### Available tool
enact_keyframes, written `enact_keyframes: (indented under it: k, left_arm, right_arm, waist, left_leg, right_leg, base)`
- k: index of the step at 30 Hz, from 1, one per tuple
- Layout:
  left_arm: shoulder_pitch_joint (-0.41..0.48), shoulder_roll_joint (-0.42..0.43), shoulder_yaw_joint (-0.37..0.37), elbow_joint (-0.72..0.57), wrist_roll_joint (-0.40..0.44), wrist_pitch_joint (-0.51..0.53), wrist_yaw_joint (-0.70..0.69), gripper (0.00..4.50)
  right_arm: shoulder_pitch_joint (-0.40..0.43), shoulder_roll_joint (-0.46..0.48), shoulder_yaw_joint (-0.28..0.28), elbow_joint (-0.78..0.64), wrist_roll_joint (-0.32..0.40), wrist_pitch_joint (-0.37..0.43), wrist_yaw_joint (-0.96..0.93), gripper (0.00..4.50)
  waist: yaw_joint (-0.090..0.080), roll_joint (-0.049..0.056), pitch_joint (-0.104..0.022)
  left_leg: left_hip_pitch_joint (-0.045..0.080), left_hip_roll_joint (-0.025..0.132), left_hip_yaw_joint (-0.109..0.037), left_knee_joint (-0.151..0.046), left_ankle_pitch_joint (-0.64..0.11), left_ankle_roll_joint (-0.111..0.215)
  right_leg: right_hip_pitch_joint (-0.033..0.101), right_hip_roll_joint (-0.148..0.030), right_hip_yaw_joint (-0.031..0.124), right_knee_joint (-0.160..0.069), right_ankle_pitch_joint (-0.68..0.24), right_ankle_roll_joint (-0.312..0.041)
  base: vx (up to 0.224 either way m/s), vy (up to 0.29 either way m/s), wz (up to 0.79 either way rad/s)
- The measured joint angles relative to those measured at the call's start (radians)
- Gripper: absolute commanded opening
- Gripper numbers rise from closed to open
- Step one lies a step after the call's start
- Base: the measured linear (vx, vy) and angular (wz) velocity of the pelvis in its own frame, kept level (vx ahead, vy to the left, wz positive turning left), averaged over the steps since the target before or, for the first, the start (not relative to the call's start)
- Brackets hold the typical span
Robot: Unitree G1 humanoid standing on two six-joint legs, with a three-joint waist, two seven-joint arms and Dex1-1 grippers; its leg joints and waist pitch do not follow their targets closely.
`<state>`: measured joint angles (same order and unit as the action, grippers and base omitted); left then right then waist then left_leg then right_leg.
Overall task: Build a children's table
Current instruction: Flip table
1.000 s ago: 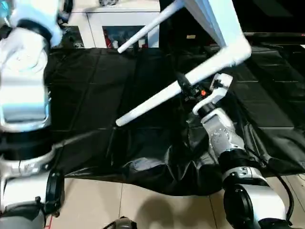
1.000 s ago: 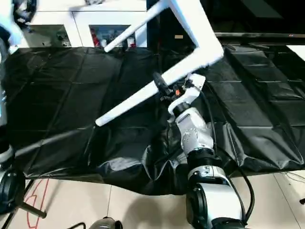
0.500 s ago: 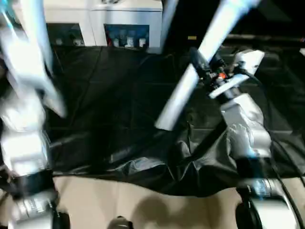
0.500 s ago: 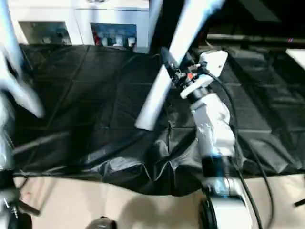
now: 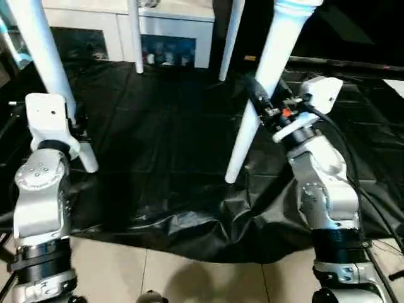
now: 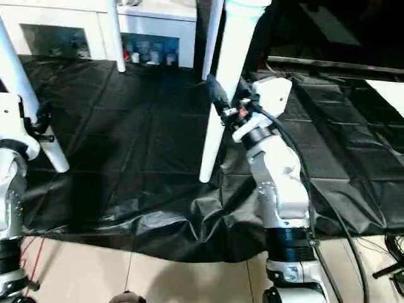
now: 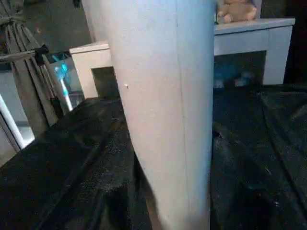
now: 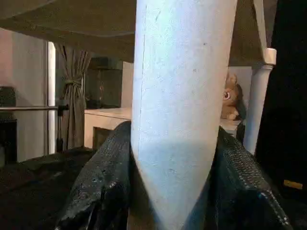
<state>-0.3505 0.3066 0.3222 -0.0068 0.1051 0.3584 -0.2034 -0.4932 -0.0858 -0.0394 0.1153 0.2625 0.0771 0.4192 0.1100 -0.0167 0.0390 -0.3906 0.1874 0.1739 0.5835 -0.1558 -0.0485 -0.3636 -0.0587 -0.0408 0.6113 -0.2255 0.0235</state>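
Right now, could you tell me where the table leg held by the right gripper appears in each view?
Left eye view: table leg slants down right of centre, right gripper around it.
Right eye view: just right of centre.
Right wrist view: thick central column between the black fingers.
Left wrist view: cannot tell.
Shared landmark: white cabinet.

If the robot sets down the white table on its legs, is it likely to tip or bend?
The table leg in the right gripper looks stiff: it stays straight. The legs are long and thin, so the table may tip easily. Both grippers carry it, so it is probably light.
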Motion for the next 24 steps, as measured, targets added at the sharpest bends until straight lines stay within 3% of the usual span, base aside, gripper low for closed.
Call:
enact_keyframes:
  k: [3, 4, 7, 8, 16, 20, 24]
  left_arm:
    - [0.05, -0.026, -0.012, -0.01, -0.009, 0.003, -0.008, 2.79]
    - [0.068, -0.031, -0.011, -0.012, -0.017, 0.005, -0.009, 2.79]
    - [0.159, -0.05, 0.0, -0.062, -0.053, -0.022, -0.013, 2.95]
    - [0.178, -0.055, 0.004, -0.068, -0.061, -0.025, -0.016, 3.22]
    - [0.384, -0.134, -0.014, -0.306, -0.17, -0.065, -0.075, 3.81]
    - [0.452, -0.179, -0.051, -0.421, -0.25, -0.018, -0.091, 3.93]
    - [0.505, -0.199, -0.109, -0.487, -0.215, -0.001, -0.063, 3.93]
  right_arm:
    - [0.066, 0.011, 0.026, 0.118, -0.029, 0.006, 0.001, 2.82]
    - [0.083, 0.011, 0.032, 0.136, -0.03, 0.009, 0.002, 2.82]
    - [0.144, 0.0, 0.045, 0.114, -0.03, 0.014, 0.006, 3.0]
    - [0.153, -0.008, 0.045, 0.103, -0.03, 0.023, 0.005, 3.23]
    - [0.358, -0.036, 0.047, -0.242, -0.01, 0.163, -0.03, 3.68]
    - [0.436, -0.074, 0.043, -0.37, 0.006, 0.24, -0.049, 3.68]
    - [0.49, -0.09, 0.018, -0.442, 0.017, 0.328, -0.07, 3.68]
  waist:
    - [-0.001, 0.002, 0.003]
    - [-0.003, 0.007, 0.007]
    - [-0.008, 0.008, 0.008]
    - [-0.008, 0.008, 0.008]
    - [-0.007, 0.005, 0.006]
    - [-0.017, 0.004, 0.007]
    - [-0.024, -0.001, 0.005]
  left_leg:
    - [-0.002, -0.002, 0.0, -0.001, 0.0, 0.0]
    - [-0.006, -0.002, 0.001, -0.001, 0.0, 0.0]
    - [-0.02, 0.0, 0.002, -0.003, 0.001, 0.0]
    - [-0.021, 0.002, 0.002, -0.003, 0.001, -0.001]
    - [-0.021, 0.002, 0.005, -0.004, 0.001, 0.0]
    - [-0.012, 0.002, 0.006, -0.007, 0.001, 0.0]
    - [-0.01, 0.003, 0.006, -0.011, 0.001, -0.001]
  right_leg:
    - [-0.003, -0.001, 0.002, -0.001, 0.0, 0.0]
    - [-0.007, -0.001, 0.003, -0.001, 0.0, 0.0]
    - [-0.016, 0.0, 0.002, 0.0, 0.01, -0.008]
    - [-0.017, 0.002, 0.001, 0.001, 0.009, -0.009]
    - [-0.017, 0.002, 0.002, -0.002, 0.003, -0.01]
    - [-0.014, 0.002, 0.004, -0.001, -0.001, -0.002]
    - [-0.017, 0.002, 0.002, 0.0, 0.0, -0.001]
  base:
    - [0.0, 0.0, 0.0]
    - [0.0, 0.0, 0.0]
    - [0.0, 0.0, 0.0]
    - [0.0, 0.0, 0.0]
    - [0.0, 0.0, 0.0]
    - [0.0, 0.0, 0.0]
    - [0.0, 0.0, 0.0]
